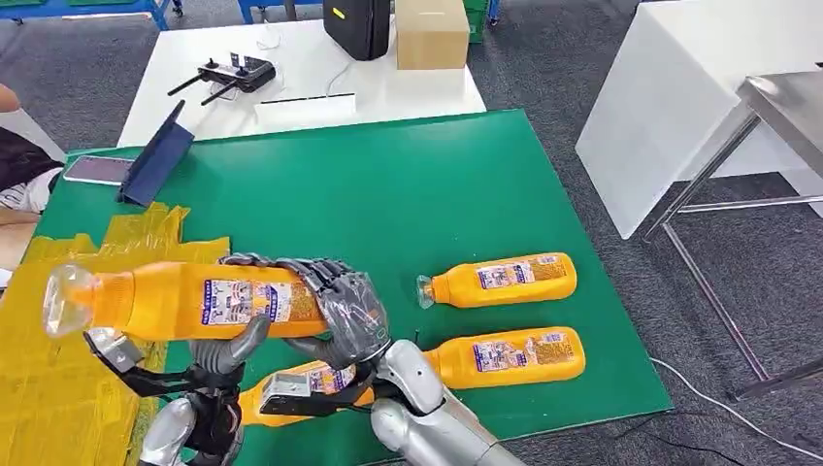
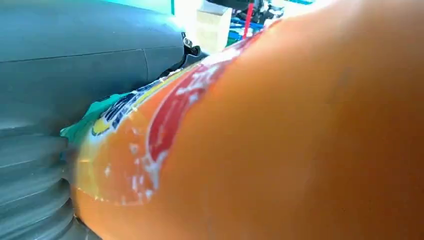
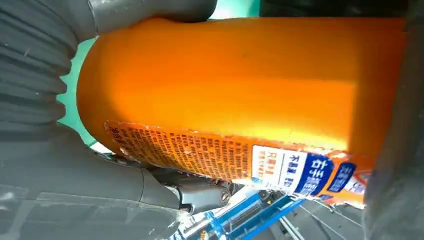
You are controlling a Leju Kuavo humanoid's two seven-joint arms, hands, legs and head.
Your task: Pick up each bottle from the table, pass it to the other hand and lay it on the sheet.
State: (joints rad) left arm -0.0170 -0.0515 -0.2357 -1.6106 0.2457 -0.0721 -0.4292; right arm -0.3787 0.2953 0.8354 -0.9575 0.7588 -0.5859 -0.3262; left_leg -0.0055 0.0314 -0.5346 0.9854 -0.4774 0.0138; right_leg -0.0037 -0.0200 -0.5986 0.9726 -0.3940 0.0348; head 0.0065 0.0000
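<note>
Held level above the bench's near left corner, an orange bottle (image 1: 184, 299) sits between both hands mid-handover: the right hand (image 1: 335, 306) wraps its fingers (image 1: 291, 267) around the labelled base end, while the left hand (image 1: 209, 364) cups it from below, fingers curled against it. If the right hand lets go before the left has a firm hold, the smooth bottle could roll off, falling short of the yellow sheet (image 1: 68, 388) onto the third bottle (image 1: 291, 386) lying under the hands, or knocking the two bottles (image 1: 500, 279) near the right edge.

Glossy orange plastic bottle (image 1: 184, 299), crinkled yellow sheet (image 1: 53, 388)
</note>
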